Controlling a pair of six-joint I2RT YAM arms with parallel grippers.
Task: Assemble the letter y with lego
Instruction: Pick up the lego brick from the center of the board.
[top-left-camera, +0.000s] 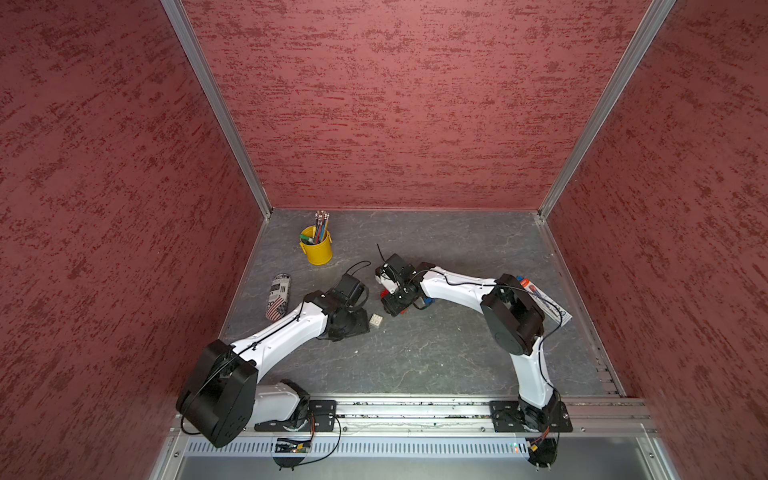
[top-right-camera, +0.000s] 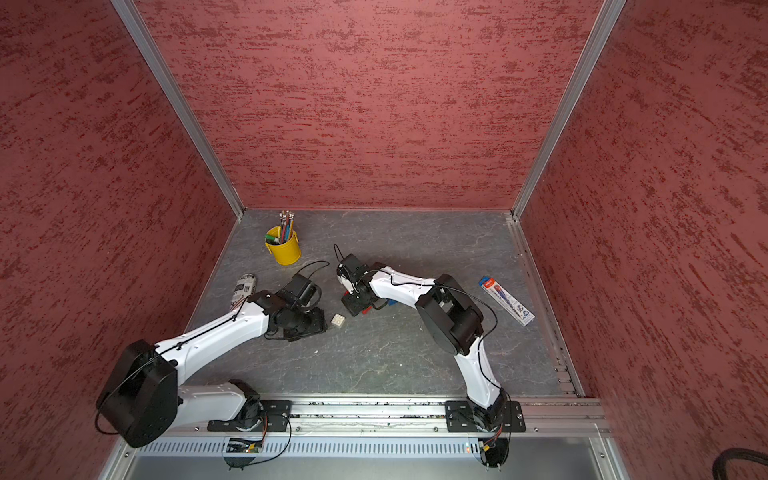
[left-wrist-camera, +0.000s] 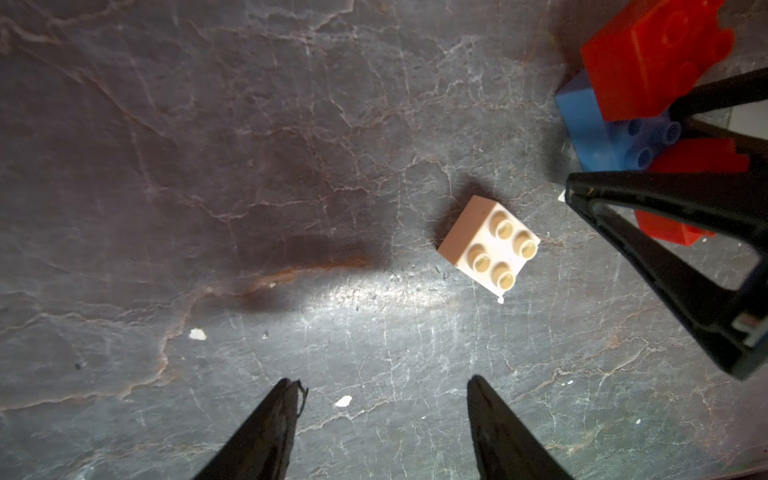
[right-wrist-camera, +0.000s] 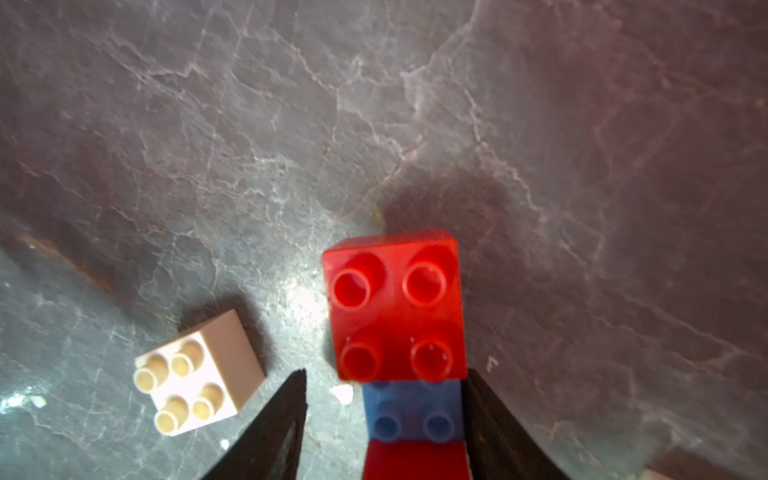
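Letter y: unfinished figure (right-wrist-camera: 409, 386) of joined bricks at mid-desk, under the right arm's wrist.
Bricks in the figure: two red bricks (right-wrist-camera: 395, 307), each with four studs, pressed onto one blue brick (right-wrist-camera: 411, 415); bare blue studs show between them.
More blue: a patch shows past the hand in a top view (top-left-camera: 428, 301); I cannot tell whether it is the same brick.
Loose lego: one white brick (left-wrist-camera: 490, 249), four studs up, on the desk (top-left-camera: 436, 361). It lies just beside the figure, between the two hands, touching neither.
Right hand: the right hand (right-wrist-camera: 387, 372) straddles the blue brick. One finger (right-wrist-camera: 498, 428) lies against the brick's side and the other stands off, desk showing in the gap; not clamped.
Left hand: the left hand (left-wrist-camera: 382, 380) has its fingers parted about halfway, with nothing between them. It is over bare desk near the white brick.
Container: one yellow cup (top-left-camera: 316, 249), upright at the far left of the desk.
Cup's contents: a bunch of pencils (top-left-camera: 322, 222), ends up and too tightly packed to count, and one green marker (top-left-camera: 306, 237).
Also on the desk: one pouch (top-left-camera: 277, 297), lying on its side left of the left arm, and one flat pack (top-right-camera: 506, 301) near the right edge.
Writing: the pouch carries newsprint and a stars-and-stripes pattern, and the pack has a red-and-blue header. The lettering on both is too small to read.
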